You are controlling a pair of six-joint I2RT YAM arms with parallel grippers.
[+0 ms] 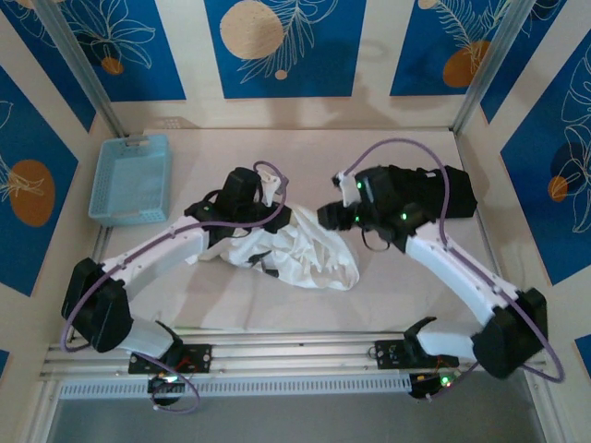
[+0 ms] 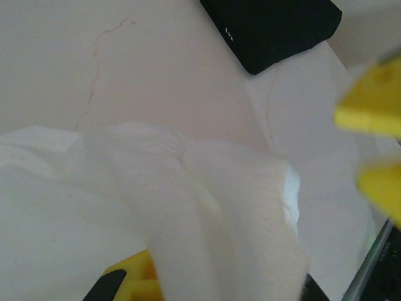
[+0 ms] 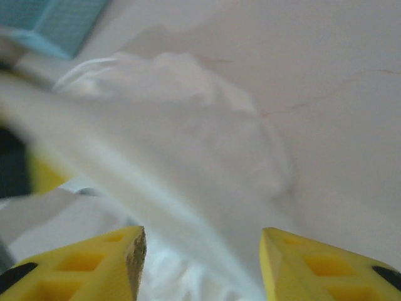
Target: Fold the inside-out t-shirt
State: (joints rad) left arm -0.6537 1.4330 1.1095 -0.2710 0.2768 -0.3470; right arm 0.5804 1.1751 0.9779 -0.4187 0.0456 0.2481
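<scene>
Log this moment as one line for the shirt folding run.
t-shirt crumpled mid-table, unfolded | left end effector apparently gripping fabric | right end effector open astride fabric | black garment aside

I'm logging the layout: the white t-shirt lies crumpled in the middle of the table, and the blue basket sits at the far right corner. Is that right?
No. The blue basket sits at the far left corner of the table, as the top external view shows; the white t-shirt does lie crumpled in the middle.
</scene>
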